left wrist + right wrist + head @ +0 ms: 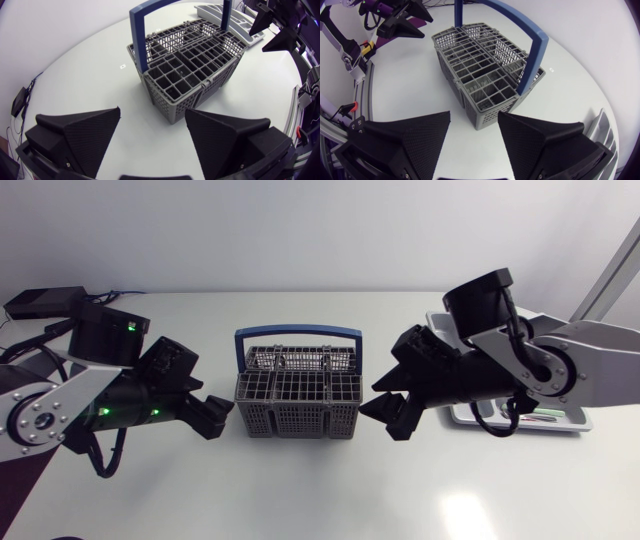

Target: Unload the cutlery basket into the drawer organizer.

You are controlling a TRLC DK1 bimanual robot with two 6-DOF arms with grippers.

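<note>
Left end effector (152, 111) closest: fingers spread wide, low over desk (75, 75), gripping nothing. Just ahead of it, clear of the fingertips: cutlery basket (190, 70), grey mesh, upright, blue handle (145, 20) arched over it. Right end effector (474, 114) facing the basket's opposite end, likewise wide, also not touching. Basket sits between both end effectors, roughly mid-desk. Drawer organizer (575, 425) behind right end effector, further out under that arm's links and partly hidden by them; contents too obscured to tell. Seen from left end effector: organizer past the basket, beside the opposing fingers.
</note>
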